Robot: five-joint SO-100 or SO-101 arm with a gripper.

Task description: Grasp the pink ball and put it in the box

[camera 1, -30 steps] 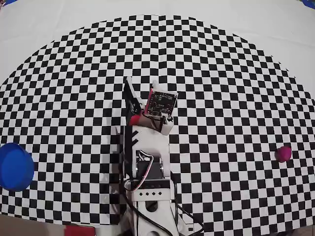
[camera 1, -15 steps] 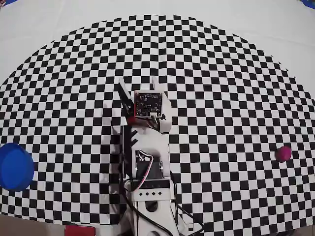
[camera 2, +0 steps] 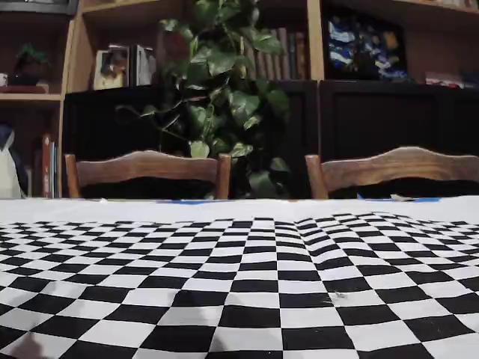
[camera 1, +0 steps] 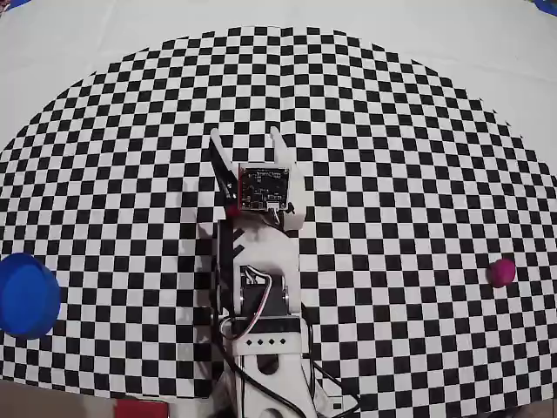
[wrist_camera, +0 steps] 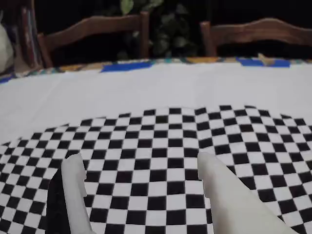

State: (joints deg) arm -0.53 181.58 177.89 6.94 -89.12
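The pink ball [camera 1: 500,273] lies on the checkered cloth at the far right in the overhead view. The blue round box [camera 1: 26,295] stands at the far left edge of that view. My white gripper [camera 1: 246,136] points up the picture near the middle, far from both, open and empty. In the wrist view the gripper [wrist_camera: 139,163] shows two white fingers [wrist_camera: 78,195] spread wide over bare checkered cloth, with nothing between them. Neither ball nor box shows in the wrist view or the fixed view.
The arm's base [camera 1: 261,348] stands at the bottom centre of the overhead view, with cables beside it. The checkered cloth [camera 1: 392,131] lies on a white tablecloth [wrist_camera: 146,87]. Two wooden chairs [camera 2: 150,168] and a plant [camera 2: 224,90] stand beyond the far table edge.
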